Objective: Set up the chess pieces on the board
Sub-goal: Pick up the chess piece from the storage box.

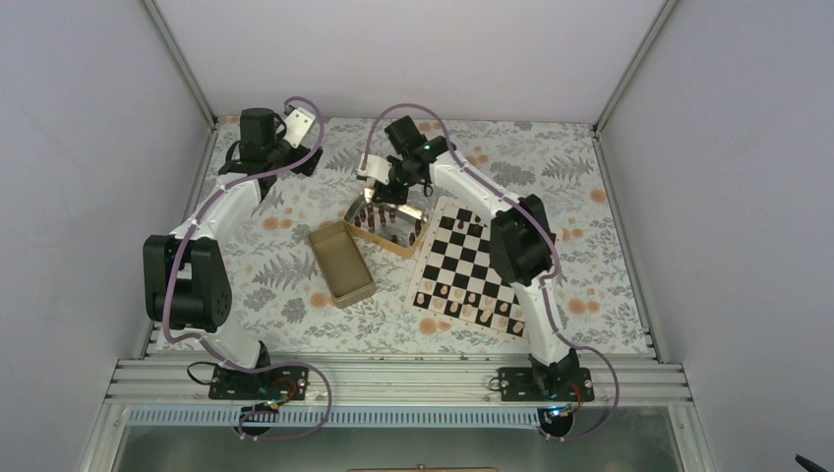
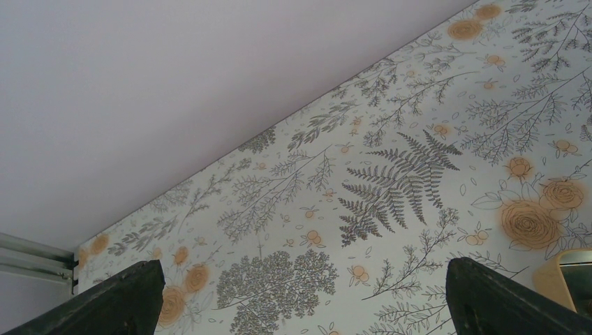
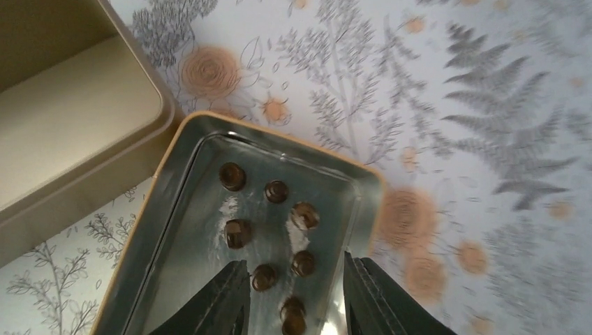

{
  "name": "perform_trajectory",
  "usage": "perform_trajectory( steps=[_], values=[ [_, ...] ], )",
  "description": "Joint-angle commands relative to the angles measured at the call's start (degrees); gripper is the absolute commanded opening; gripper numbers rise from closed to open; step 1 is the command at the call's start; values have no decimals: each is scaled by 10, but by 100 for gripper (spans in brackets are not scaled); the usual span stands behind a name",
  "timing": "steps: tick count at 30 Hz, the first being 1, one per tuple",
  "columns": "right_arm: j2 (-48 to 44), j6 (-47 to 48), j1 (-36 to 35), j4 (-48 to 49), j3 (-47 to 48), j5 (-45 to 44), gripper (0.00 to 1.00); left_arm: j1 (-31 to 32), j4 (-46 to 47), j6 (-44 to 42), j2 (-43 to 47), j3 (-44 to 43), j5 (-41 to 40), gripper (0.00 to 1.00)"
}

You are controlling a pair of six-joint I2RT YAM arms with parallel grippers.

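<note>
1. The dark chess pieces (image 3: 276,191) are seen standing in a tin (image 3: 171,216) at mid-frame, just left of the board (image 1: 472,270).
2. The right gripper (image 3: 293,296) is held above them, jaws spread.
3. The left gripper (image 2: 300,307) is held over the bench (image 2: 391,174), jaws spread wide.

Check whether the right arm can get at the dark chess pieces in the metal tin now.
Probably yes. The right end effector hangs right above the open tin, jaws apart, with dark chess pieces below them. Nothing covers the tin.
</note>
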State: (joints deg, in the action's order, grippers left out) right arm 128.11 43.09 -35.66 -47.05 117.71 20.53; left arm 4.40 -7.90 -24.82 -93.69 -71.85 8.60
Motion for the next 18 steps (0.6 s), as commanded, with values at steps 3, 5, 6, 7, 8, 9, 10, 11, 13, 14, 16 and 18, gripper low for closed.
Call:
perform_trajectory(
  steps=[3,5,6,7,8,9,10,11,13,14,16,18],
  values=[
    [46,-12,-9,29,-14,39,36,2,1,2,4,-7,-1,100],
    [50,-14,-9,34,-17,46,36,2,1,2,4,-7,-2,100],
    [52,-14,-9,35,-19,51,36,2,2,2,4,-7,-2,100],
    [54,-13,-10,34,-18,54,37,2,2,1,4,-7,-2,100],
    [56,-13,-10,32,-18,59,36,2,2,2,3,-7,-1,100],
    [58,-11,-10,29,-18,63,37,2,2,2,4,-7,-2,100],
    [60,-9,-10,25,-17,66,37,2,2,1,4,-6,-2,100],
    [62,-7,-11,22,-17,67,37,2,2,1,4,-6,-2,100],
    [66,-3,-12,16,-17,70,38,2,2,1,4,-4,-2,100],
    [68,-2,-11,15,-19,71,39,2,3,1,4,-5,-2,100],
    [68,1,-11,19,-27,72,39,2,3,1,3,-5,-2,100],
    [69,3,-12,25,-33,76,39,2,3,1,5,-5,-2,100]
  ],
)
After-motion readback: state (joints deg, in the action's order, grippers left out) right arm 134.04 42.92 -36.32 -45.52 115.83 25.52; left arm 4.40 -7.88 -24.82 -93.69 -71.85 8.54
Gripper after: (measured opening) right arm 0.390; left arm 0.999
